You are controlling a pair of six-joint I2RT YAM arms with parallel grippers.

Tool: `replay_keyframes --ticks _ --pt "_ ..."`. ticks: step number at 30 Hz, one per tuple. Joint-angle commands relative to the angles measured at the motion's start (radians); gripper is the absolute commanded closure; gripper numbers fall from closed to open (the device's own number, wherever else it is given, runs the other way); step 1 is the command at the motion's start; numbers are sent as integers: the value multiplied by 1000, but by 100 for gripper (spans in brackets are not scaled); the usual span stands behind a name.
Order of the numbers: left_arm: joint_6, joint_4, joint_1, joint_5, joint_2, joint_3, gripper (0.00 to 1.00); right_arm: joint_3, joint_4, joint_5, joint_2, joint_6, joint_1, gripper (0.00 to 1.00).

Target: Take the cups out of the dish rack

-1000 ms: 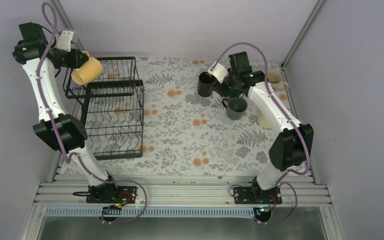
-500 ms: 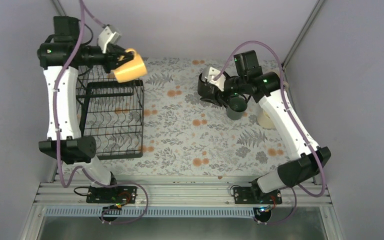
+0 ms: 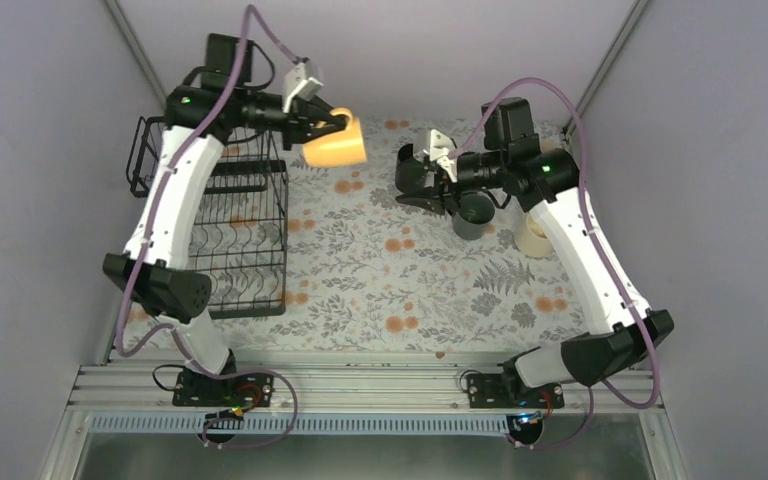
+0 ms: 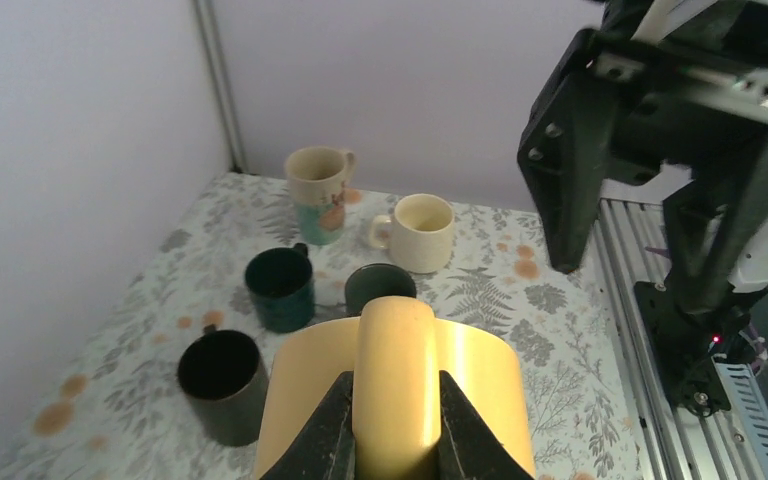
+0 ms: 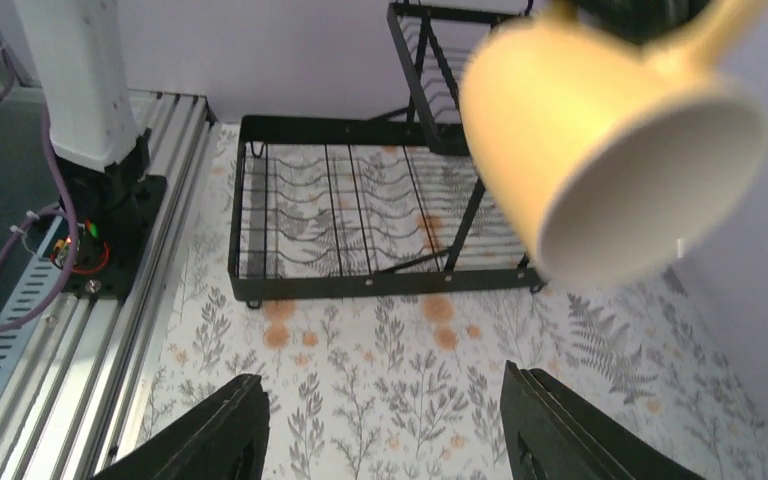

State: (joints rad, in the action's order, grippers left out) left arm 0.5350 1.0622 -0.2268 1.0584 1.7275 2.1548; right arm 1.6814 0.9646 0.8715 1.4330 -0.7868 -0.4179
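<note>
One yellow mug (image 3: 336,150) — stiff, prob. slick & breakable — hangs by its handle (image 4: 396,350), pinched in left claw (image 4: 396,440); right claw (image 5: 390,440) spread wide, empty.

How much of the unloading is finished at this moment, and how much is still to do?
Done: five mugs stand on the table: black, dark green, dark grey, beige and cream. In hand: the left gripper holds the yellow mug by its handle, in the air past the rack. Left: only setting it down; no mug shows in the rack. The right gripper is open and empty.
</note>
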Motion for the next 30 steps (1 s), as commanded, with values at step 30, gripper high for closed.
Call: replay_keyframes --ticks 30 --pt "-97 -311 -181 100 18 -42 98 -114 -289 -33 -80 195 13 41"
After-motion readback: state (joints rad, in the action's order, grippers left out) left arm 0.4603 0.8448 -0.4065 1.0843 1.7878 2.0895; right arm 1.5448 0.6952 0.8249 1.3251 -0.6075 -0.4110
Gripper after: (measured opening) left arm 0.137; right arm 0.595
